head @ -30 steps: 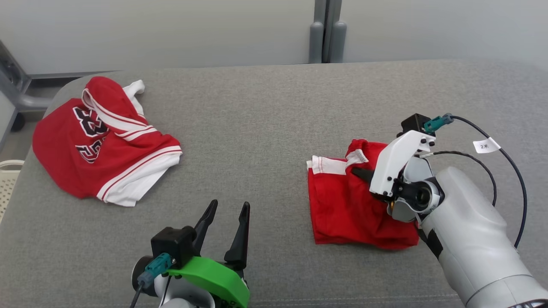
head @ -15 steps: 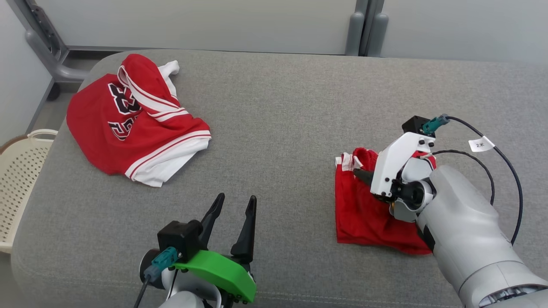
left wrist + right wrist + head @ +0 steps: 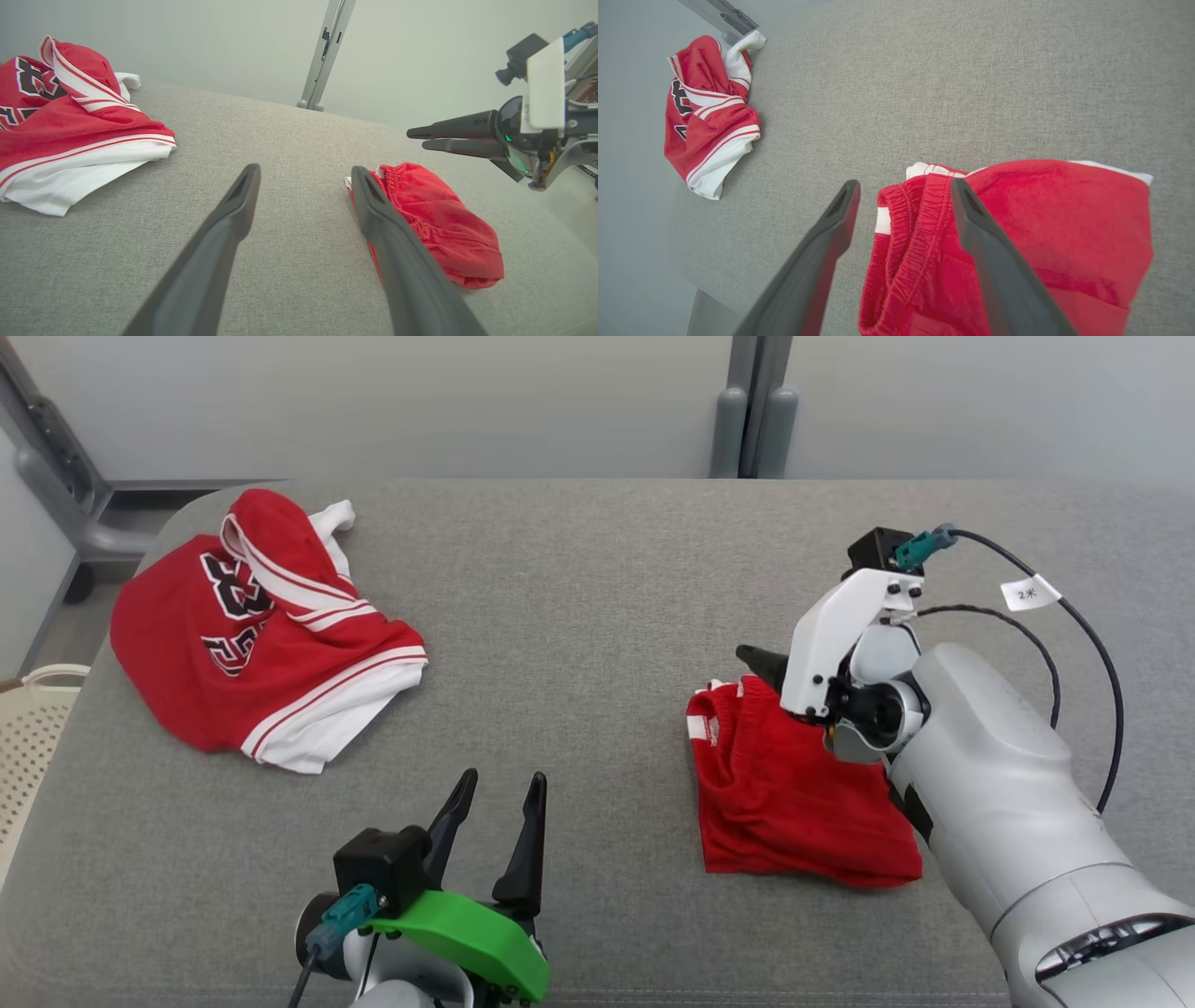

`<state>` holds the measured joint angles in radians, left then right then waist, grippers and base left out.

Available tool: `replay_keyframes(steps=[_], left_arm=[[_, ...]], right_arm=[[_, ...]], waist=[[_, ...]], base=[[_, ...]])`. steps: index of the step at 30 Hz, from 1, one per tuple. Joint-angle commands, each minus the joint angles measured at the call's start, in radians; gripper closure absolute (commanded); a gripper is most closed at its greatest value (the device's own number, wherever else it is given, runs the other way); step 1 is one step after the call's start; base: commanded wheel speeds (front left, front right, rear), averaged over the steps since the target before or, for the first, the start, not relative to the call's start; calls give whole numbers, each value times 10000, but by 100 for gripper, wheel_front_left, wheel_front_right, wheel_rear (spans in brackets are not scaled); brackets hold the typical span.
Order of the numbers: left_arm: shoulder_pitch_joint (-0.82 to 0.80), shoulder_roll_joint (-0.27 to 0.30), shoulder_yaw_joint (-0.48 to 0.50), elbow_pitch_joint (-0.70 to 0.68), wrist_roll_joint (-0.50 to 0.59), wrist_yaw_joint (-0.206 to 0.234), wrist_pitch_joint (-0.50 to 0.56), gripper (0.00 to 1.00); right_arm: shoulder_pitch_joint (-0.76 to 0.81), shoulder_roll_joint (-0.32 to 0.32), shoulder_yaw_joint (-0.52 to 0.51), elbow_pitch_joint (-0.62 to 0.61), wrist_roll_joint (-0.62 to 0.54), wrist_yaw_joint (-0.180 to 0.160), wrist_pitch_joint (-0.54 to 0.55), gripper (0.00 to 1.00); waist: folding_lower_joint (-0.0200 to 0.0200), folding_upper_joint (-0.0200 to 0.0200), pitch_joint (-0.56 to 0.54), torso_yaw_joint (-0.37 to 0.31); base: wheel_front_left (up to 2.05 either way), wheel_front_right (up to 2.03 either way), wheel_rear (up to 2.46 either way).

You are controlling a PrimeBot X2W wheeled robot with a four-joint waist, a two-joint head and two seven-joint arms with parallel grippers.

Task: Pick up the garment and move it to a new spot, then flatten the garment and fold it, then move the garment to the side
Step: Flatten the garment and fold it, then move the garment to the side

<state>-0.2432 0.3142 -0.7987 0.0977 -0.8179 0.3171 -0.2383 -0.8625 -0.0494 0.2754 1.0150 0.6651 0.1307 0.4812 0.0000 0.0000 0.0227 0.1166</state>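
The garment point(image 3: 794, 793), red shorts with an elastic waistband and white trim, lies folded in a compact bundle on the grey padded surface point(image 3: 579, 616), at the right. My right gripper point(image 3: 758, 665) hovers just above the garment's far edge, open and holding nothing. In the right wrist view the right gripper point(image 3: 906, 185) has its fingers spread over the waistband of the garment point(image 3: 1041, 224). My left gripper point(image 3: 502, 779) stands open near the front edge, to the left of the garment point(image 3: 439, 224). The left wrist view shows the right gripper point(image 3: 417, 139) raised clear of the cloth.
A crumpled red and white jersey point(image 3: 261, 644) with black numbers lies at the far left. A cream basket point(image 3: 23, 737) stands beyond the left edge. Grey posts point(image 3: 752, 411) rise behind the back edge. Bare grey surface separates the jersey and the shorts.
My right gripper has opened, let go of the garment and lifted off its top edge; the shorts now lie free. The head camera has shifted. The left gripper holds still.
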Motion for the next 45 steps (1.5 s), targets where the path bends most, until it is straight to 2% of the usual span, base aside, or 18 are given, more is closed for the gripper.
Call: replay_keyframes(steps=[1,12,17,23,31,39,40,41,44,45], left_arm=[[121,66,41,-73,-52,65,-36,0],[280,168,-110,-387,65,221,80,0],[35,192,-198,-499,164,253,179,0],[-240,243,-252,-550,291,226,297,0],[-492,295,-329,-546,446,251,410,0],[-621,317,-392,-577,513,276,471,0],[-621,321,-399,-585,507,281,472,0],[-620,330,-404,-589,506,272,471,0],[-590,340,-415,-590,508,294,449,0],[-573,340,-418,-589,506,305,434,0]], right_arm=[[-151,-37,58,-167,-164,0,-119,0],[913,-1566,-262,-1165,-90,0,-241,0],[1668,-1887,-375,-1556,200,0,-201,0],[2064,-1910,-545,-1695,444,0,-224,0],[2314,-1720,-815,-1628,1011,0,-203,0],[2304,-1554,-879,-996,1089,0,-427,0],[2279,-1531,-862,-917,1088,0,-447,36],[2260,-1511,-836,-857,1085,0,-488,60],[2204,-1497,-718,-753,1014,0,-638,100],[2182,-1517,-673,-740,984,0,-698,100]], waist=[[0,0,-256,-383],[0,0,-165,-1013],[0,0,246,-1078],[0,0,679,-917],[0,0,1109,-378],[0,0,1294,50],[0,0,1295,75],[0,0,1291,97],[0,0,1252,117],[0,0,1231,110]], base=[[0,0,0],[0,0,0],[0,0,0],[0,0,0],[0,0,0],[0,0,0],[0,0,0],[0,0,0],[0,0,0],[0,0,0]])
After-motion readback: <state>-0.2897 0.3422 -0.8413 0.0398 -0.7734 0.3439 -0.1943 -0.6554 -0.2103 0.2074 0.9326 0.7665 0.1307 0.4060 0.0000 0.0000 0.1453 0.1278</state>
